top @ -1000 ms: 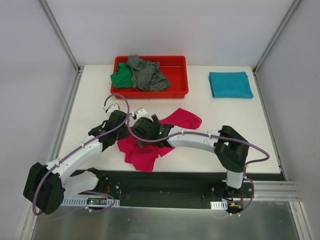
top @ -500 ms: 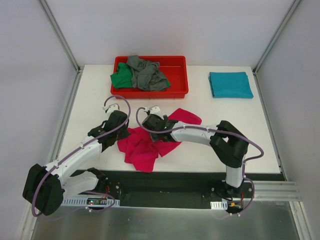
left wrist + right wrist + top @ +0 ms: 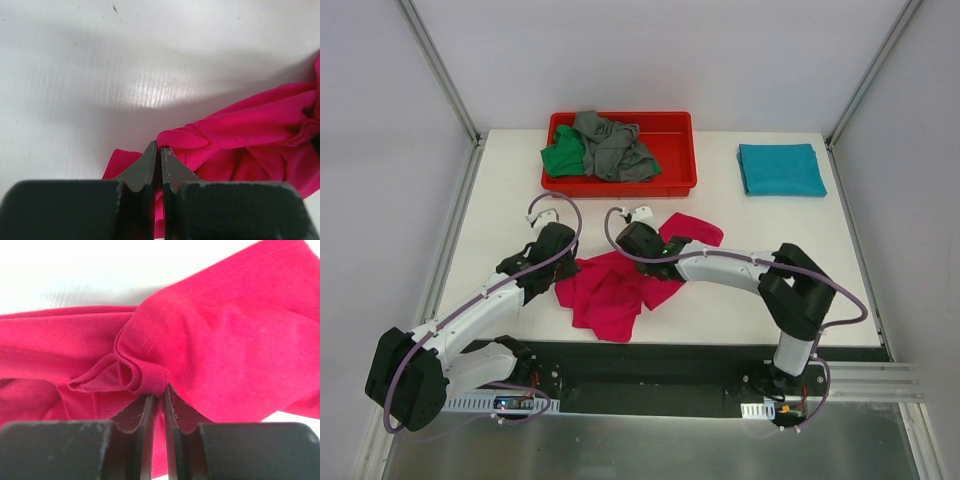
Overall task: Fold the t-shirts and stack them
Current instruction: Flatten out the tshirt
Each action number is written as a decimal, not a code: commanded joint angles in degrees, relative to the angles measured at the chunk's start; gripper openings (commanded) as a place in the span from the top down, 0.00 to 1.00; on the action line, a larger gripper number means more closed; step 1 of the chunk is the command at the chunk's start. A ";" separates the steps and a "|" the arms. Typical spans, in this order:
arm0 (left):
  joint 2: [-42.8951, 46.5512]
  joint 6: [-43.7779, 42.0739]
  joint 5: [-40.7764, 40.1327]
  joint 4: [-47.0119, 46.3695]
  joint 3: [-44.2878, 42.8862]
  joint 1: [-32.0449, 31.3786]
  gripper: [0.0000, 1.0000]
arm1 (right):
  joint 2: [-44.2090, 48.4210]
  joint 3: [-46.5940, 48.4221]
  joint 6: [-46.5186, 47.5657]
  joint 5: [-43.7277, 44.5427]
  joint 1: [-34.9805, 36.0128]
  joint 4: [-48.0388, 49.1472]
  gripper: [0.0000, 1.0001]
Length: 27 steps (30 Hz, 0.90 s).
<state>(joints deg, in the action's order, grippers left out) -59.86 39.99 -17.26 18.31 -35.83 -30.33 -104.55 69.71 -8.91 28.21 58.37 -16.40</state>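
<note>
Top external: magenta t-shirt (image 3: 608, 292) crumpled betw. arms.
L gripper (image 3: 159, 149): jaws closed, pinching shirt edge.
R gripper (image 3: 158, 396): nearly closed on hem fold, prob. to spread it.

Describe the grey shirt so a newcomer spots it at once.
Start at the white table and find the red tray at its far edge. Two crumpled shirts lie in it; the grey shirt is the larger heap in the middle, right of the green shirt at the tray's left end.
</note>
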 commanded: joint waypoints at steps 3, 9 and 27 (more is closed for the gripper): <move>1.32 -1.05 -4.71 0.24 0.41 -0.08 1.00 | 11.02 -5.01 1.78 3.87 -1.59 -0.21 0.88; 1.49 -1.05 -6.73 0.85 0.33 0.18 1.00 | 23.32 -13.71 2.31 0.89 -5.80 -0.56 0.98; 13.34 -14.14 -4.91 4.98 -19.61 0.53 1.00 | 58.84 -9.27 11.54 -0.95 -18.12 -7.22 0.99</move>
<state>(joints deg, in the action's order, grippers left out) -53.93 31.68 -24.23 23.11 -47.90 -30.28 -50.09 50.09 -1.89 27.81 40.60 -20.73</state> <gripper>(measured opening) 0.009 0.023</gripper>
